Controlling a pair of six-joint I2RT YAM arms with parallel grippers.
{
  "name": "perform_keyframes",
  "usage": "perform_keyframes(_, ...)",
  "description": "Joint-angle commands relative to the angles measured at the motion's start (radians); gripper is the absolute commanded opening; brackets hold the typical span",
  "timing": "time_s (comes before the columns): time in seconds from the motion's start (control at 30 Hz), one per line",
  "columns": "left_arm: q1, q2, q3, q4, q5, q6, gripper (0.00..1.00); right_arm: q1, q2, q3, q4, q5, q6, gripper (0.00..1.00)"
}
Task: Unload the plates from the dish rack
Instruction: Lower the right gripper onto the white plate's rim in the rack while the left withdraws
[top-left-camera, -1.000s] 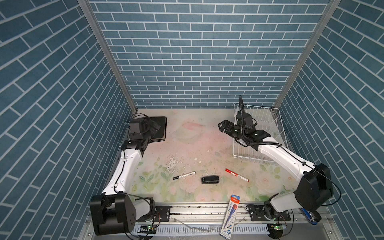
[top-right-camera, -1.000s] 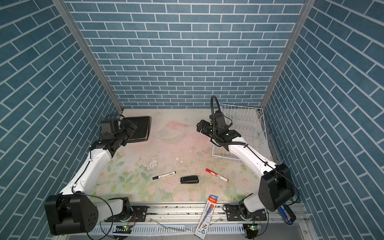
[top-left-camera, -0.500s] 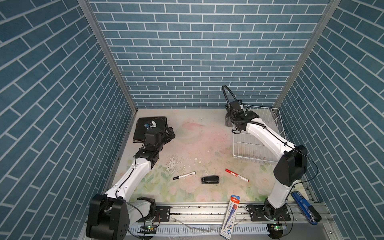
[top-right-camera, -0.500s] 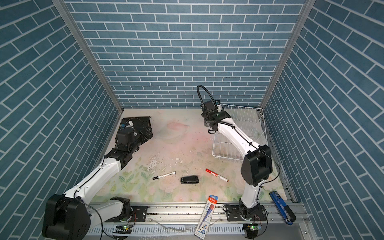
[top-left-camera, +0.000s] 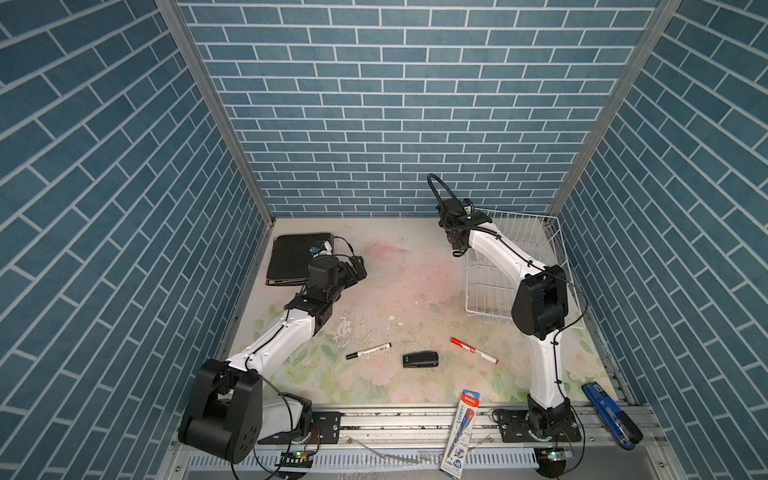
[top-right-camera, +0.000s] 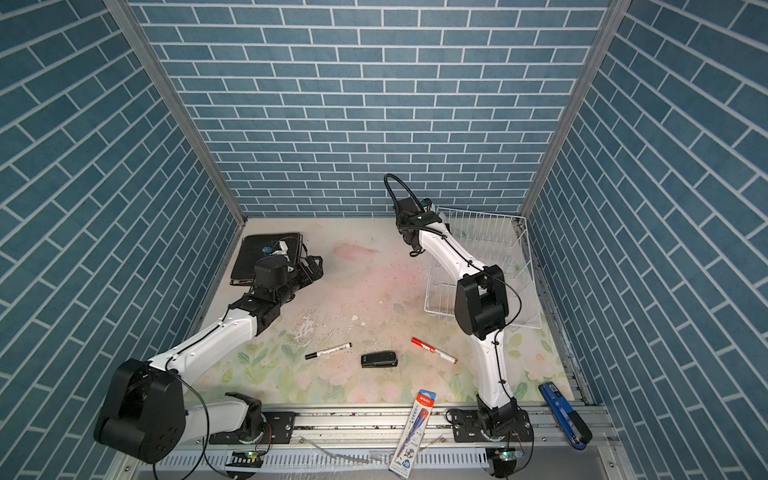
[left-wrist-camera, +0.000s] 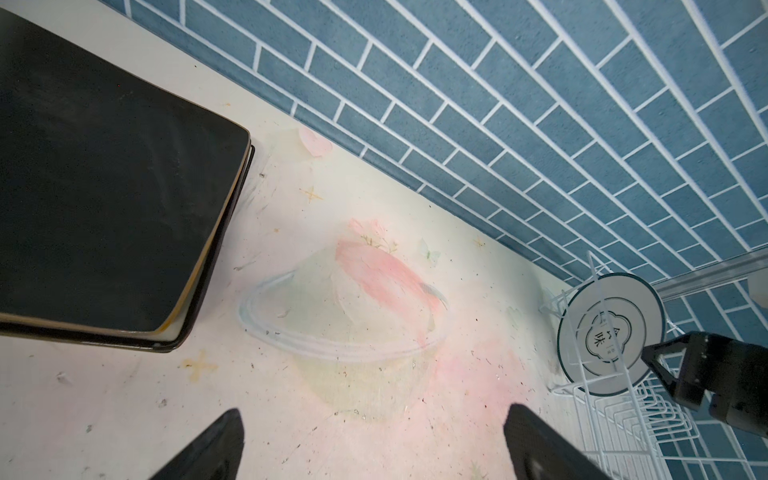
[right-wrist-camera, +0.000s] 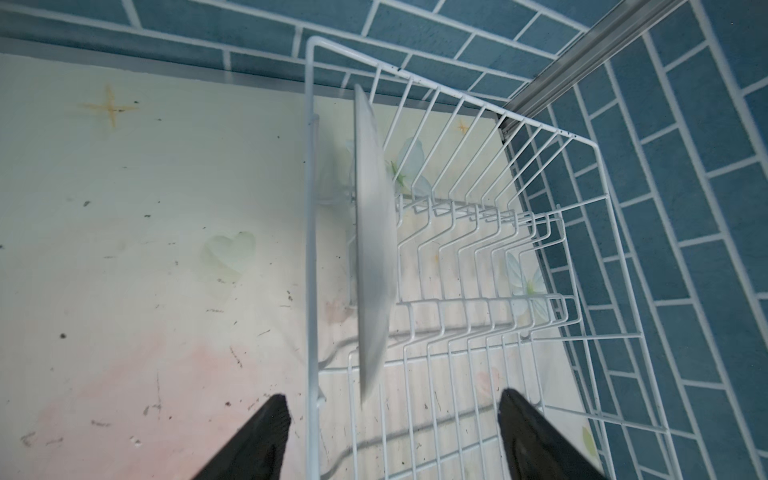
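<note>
1. Right end effector (right-wrist-camera: 392, 436) jaws wide, nothing held, poised above the dish rack (right-wrist-camera: 540, 232) at its wall end.
2. Last plate, the round white plate (right-wrist-camera: 374, 249), stands on edge in the tines just ahead of this end effector, between the jaw lines.
3. To do it well: centre the jaws over the rim, drop straight, close only once both pads straddle it, and avoid the rack's side wire beside the plate.
4. Lift vertically until it is free of the tines.
5. Left end effector (left-wrist-camera: 374, 449) wide and empty, stack of plates (left-wrist-camera: 104, 187) beside it on the counter (left-wrist-camera: 332, 395).
</note>
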Motion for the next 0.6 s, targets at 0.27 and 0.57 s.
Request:
perform_keyframes(0.27,-0.018,0.039,0.061,-0.005,-0.010,0.002,1.00,-0.067,0.060,0.102,-0.028,-0.099,-0.001,0.62)
perform_keyframes(0.57,-0.020,0.049,0.085,-0.026,-0.014,0.004,1.00,-0.089,0.124,0.164,-0.029,-0.106,0.000,0.49)
